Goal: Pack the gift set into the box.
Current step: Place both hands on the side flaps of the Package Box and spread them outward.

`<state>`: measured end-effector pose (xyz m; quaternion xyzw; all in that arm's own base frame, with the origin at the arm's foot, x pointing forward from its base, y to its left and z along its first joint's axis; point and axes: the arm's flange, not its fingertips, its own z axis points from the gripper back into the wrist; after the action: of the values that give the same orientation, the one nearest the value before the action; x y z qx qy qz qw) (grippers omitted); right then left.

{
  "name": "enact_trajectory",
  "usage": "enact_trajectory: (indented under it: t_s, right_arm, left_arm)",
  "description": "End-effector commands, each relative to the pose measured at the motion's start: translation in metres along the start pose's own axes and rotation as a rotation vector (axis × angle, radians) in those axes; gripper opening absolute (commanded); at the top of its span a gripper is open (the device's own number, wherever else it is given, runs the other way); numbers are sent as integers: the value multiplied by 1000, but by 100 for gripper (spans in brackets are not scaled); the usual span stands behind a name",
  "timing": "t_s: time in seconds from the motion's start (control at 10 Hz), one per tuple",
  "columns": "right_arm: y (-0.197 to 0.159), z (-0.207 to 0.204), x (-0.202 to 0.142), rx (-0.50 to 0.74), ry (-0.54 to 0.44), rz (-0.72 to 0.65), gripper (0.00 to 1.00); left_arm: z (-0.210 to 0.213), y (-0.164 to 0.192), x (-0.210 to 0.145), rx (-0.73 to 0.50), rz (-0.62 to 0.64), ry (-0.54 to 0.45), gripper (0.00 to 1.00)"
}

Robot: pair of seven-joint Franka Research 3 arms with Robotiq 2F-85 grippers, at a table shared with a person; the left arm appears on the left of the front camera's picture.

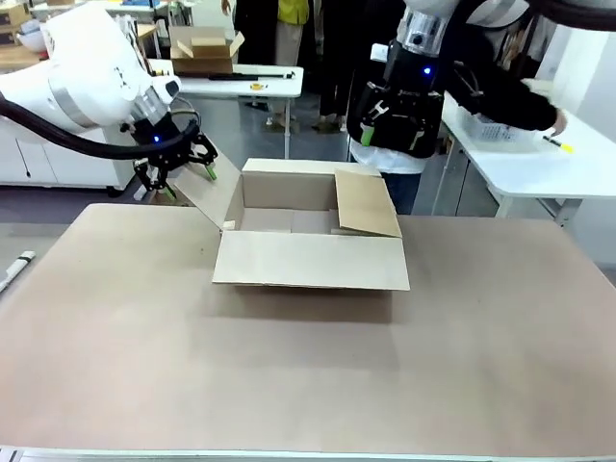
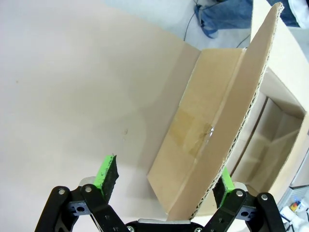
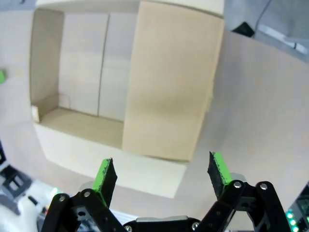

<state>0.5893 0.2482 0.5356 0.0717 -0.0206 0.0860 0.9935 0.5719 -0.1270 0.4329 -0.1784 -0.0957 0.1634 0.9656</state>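
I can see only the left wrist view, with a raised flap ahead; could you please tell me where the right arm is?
Observer: The right end effector hangs open above the box's right side.
Operator: Thank you. Is the right flap out of the way?
Observer: No, the right flap leans inward over the opening.
Operator: And the near flap?
Observer: The near flap lies folded out flat, toward the robot.
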Motion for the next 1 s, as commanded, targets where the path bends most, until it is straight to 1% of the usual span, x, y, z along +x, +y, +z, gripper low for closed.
enact_trajectory:
  t_s: [0.0, 0.1, 0.2, 0.3, 0.4, 0.5, 0.6, 0.7, 0.8, 0.9]
  right_arm:
    - [36, -22, 38, -83, -15, -138, 100]
    - [53, -34, 44, -129, 8, -183, 100]
    - [69, -47, 47, -152, 23, -169, 100]
    - [84, -60, 49, -201, 36, -197, 100]
    - [92, -72, 50, -277, 66, -243, 100]
    - [97, -88, 50, -328, 93, -256, 100]
    - [98, -103, 52, -381, 79, -281, 100]
    - [97, -121, 56, -396, 63, -277, 100]
    - [98, -138, 56, -374, 61, -258, 100]
    - [95, -149, 55, -418, 93, -302, 100]
  left_arm:
    - [0, -1, -1, 17, 8, -6, 100]
    - [0, -1, -1, 17, 8, -6, 100]
    - [0, -1, -1, 17, 8, -6, 100]
    - [0, -1, -1, 17, 8, -6, 100]
    - [0, -1, -1, 17, 8, -6, 100]
    - [0, -1, -1, 17, 8, -6, 100]
    - [0, -1, -1, 17, 8, -6, 100]
    - [0, -1, -1, 17, 8, -6, 100]
    - [0, -1, -1, 17, 8, -6, 100]
    - [0, -1, -1, 17, 8, -6, 100]
